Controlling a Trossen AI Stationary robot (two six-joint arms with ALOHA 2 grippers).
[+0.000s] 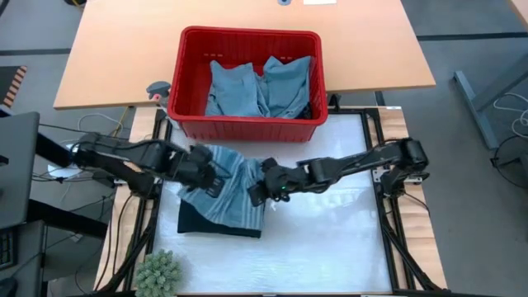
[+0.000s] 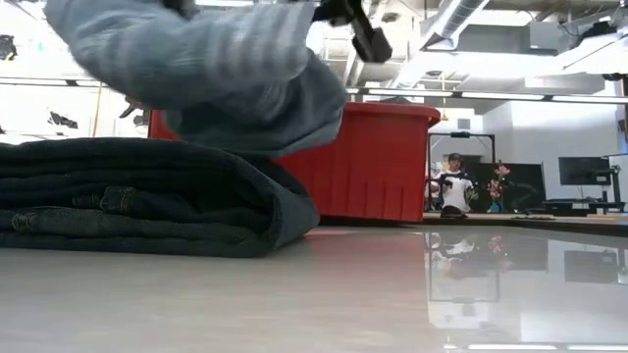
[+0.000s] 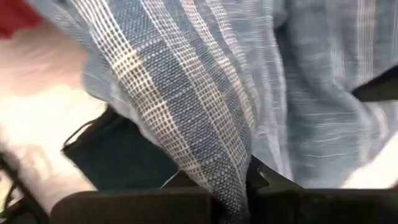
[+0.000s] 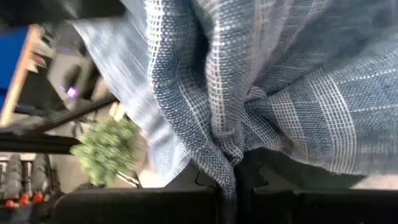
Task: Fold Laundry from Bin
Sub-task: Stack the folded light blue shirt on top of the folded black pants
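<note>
Mid-task, seemingly. Left gripper and right gripper both clamped on striped garment, held above folded dark garment on table. More light blue laundry left in bin, unfolded.

A pale, glossy work table is filling the lower middle of the high view. A folded dark garment is lying on it left of centre, and a small green plant is sitting at its lower left corner. The red bin is standing at its upper edge.
</note>
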